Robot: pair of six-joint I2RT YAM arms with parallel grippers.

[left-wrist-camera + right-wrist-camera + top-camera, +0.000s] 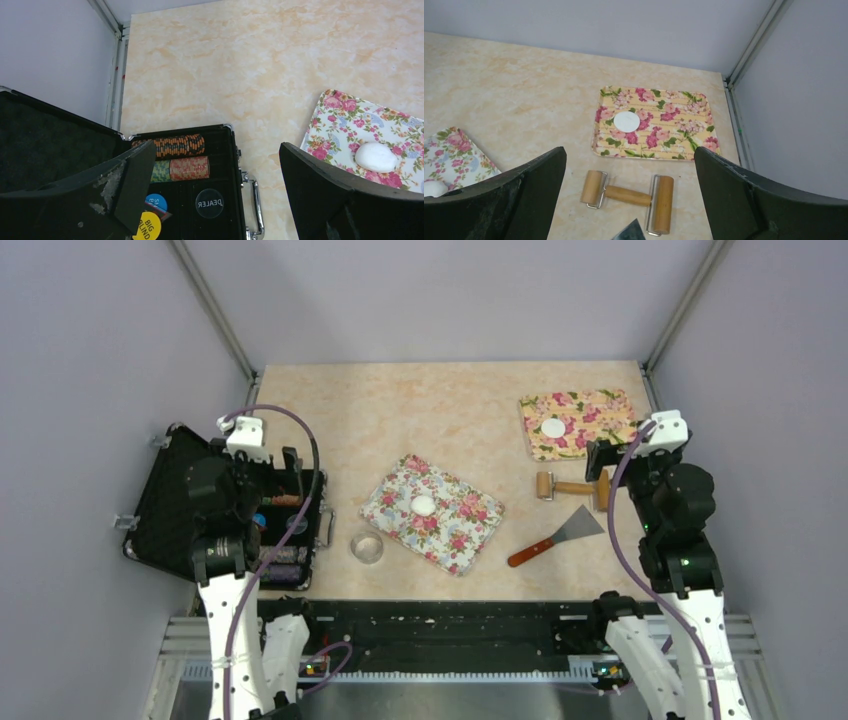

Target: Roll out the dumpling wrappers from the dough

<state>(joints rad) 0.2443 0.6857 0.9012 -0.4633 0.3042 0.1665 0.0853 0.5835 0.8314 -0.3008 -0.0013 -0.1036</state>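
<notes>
The dough [423, 505] is a small white lump in the middle of the white floral mat [470, 530]; it also shows in the left wrist view [376, 156]. One flat white dumpling wrapper [553, 427] lies on the yellow floral mat [600, 420] at the back right, also seen in the right wrist view [627, 121]. A double-ended wooden roller [572, 487] lies in front of that mat, below my right gripper [630, 192], which is open and empty. My left gripper [215, 190] is open and empty over the poker chip case [200, 200].
A scraper with a red handle [555, 539] lies right of the white mat. A small clear glass bowl [367, 546] stands at its near left. The open black chip case [180, 505] sits at the left edge. Grey walls enclose the table.
</notes>
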